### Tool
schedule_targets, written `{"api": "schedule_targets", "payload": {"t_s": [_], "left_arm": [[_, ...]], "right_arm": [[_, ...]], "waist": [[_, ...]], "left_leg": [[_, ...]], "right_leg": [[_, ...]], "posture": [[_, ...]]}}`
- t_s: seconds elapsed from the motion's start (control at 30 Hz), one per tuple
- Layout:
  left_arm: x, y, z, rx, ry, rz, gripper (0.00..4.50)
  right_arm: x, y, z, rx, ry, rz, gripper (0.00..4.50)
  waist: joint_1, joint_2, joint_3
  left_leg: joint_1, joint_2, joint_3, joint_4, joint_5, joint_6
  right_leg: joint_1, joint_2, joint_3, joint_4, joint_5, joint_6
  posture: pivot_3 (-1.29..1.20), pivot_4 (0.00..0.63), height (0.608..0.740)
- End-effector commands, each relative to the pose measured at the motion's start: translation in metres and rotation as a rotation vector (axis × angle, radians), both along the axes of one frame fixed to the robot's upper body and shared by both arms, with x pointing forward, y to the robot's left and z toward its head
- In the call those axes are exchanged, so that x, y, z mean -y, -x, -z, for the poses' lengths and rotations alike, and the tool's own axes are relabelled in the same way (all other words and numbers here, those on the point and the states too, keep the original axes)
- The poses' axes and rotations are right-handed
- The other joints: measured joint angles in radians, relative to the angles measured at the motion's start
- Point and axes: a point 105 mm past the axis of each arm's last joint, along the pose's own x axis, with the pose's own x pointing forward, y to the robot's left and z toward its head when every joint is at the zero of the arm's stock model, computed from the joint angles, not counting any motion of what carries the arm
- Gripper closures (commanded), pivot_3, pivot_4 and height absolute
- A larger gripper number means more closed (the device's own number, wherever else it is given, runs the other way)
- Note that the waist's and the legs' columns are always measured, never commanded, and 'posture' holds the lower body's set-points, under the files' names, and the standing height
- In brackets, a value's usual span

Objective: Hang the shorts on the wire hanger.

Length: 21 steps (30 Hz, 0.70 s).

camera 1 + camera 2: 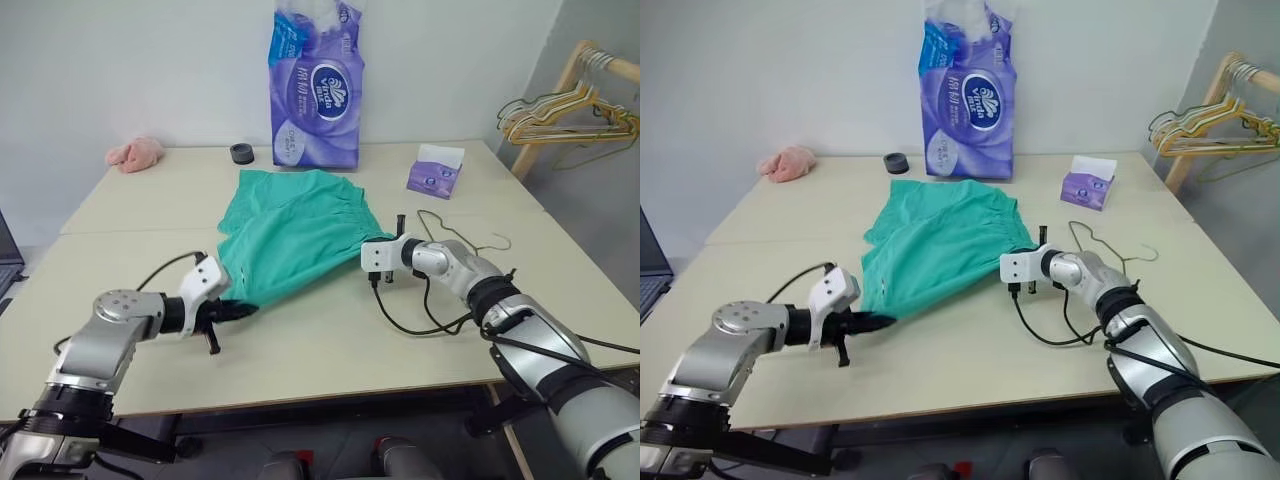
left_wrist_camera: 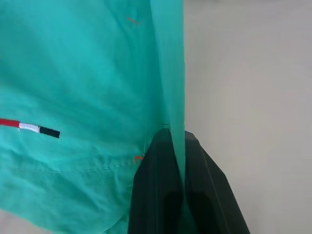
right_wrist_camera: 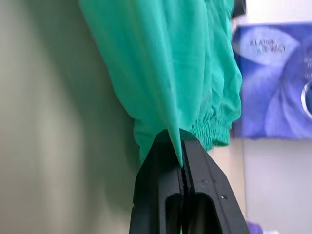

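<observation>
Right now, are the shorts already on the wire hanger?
No, the wire hanger lies bare on the table, beside the shorts.

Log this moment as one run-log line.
left hand: shut on shorts hem | right hand: shut on shorts waistband edge | wire hanger: flat on table, untouched | hanging: not started

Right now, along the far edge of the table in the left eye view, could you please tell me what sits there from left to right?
Pink cloth → small black ring → purple tissue pack → small tissue box.
</observation>
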Motion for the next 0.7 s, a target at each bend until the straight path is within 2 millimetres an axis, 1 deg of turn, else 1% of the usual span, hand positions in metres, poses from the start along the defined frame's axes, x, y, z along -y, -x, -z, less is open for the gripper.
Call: {"api": "schedule_targets", "payload": {"t_s": [0.03,0.13,0.2,0.27,0.37,0.53,0.63,0.7], "left_arm": [[0.014,0.032,0.004,-0.124,-0.003,0.186,4.50],[0.019,0.046,0.004,-0.188,0.002,0.276,4.50],[0.017,0.058,0.008,-0.220,-0.047,0.363,4.50],[0.013,0.063,0.010,-0.235,-0.087,0.423,4.50],[0.014,0.066,0.011,-0.246,-0.098,0.484,4.50],[0.021,0.073,0.015,-0.256,-0.106,0.581,4.50],[0.023,0.079,0.019,-0.271,-0.114,0.638,4.50],[0.023,0.083,0.020,-0.280,-0.120,0.664,4.50]], "right_arm": [[0.020,0.023,-0.010,-0.073,0.096,-0.061,4.48],[0.029,0.044,-0.013,-0.114,0.131,-0.064,4.48],[0.040,0.059,-0.013,-0.149,0.173,-0.050,4.48],[0.057,0.074,-0.012,-0.193,0.217,-0.020,4.48],[0.071,0.098,-0.010,-0.265,0.248,0.009,4.48],[0.081,0.124,-0.011,-0.346,0.256,0.059,4.48],[0.090,0.145,-0.010,-0.433,0.272,0.092,4.48],[0.092,0.158,-0.010,-0.491,0.277,0.101,4.48]], "waist": [[0.006,0.000,0.000],[0.013,0.003,0.002],[0.016,0.005,0.003],[0.021,0.008,0.005],[0.023,0.009,0.006],[0.025,0.009,0.007],[0.024,0.009,0.007],[0.023,0.009,0.008]], "left_leg": [[-0.001,0.000,-0.001,0.001,0.000,0.000],[0.000,0.000,0.000,0.001,0.000,0.000],[0.000,-0.001,0.000,0.001,0.000,0.000],[0.000,-0.001,0.001,0.001,0.000,0.000],[0.000,-0.001,0.003,0.001,0.000,0.000],[0.000,0.000,0.003,0.002,0.000,0.000],[0.000,0.000,0.002,0.001,0.000,0.000],[-0.001,0.000,0.002,0.001,0.000,0.000]], "right_leg": [[0.000,-0.001,-0.001,0.000,0.000,0.001],[0.001,-0.002,-0.001,0.001,-0.001,0.002],[0.000,-0.001,-0.001,0.001,-0.002,0.001],[0.000,0.000,-0.001,0.001,-0.003,0.000],[0.001,0.000,-0.002,0.001,-0.008,0.001],[0.001,0.001,-0.006,0.001,-0.009,0.000],[0.001,0.001,-0.008,0.001,-0.010,-0.001],[0.001,0.001,-0.009,0.001,-0.010,-0.002]], "posture": [[0.03,0.027,0.740],[0.02,0.031,0.740],[0.00,0.035,0.740],[0.00,0.037,0.740],[-0.03,0.041,0.740],[-0.06,0.042,0.740],[-0.07,0.042,0.740],[-0.08,0.041,0.740]]}}
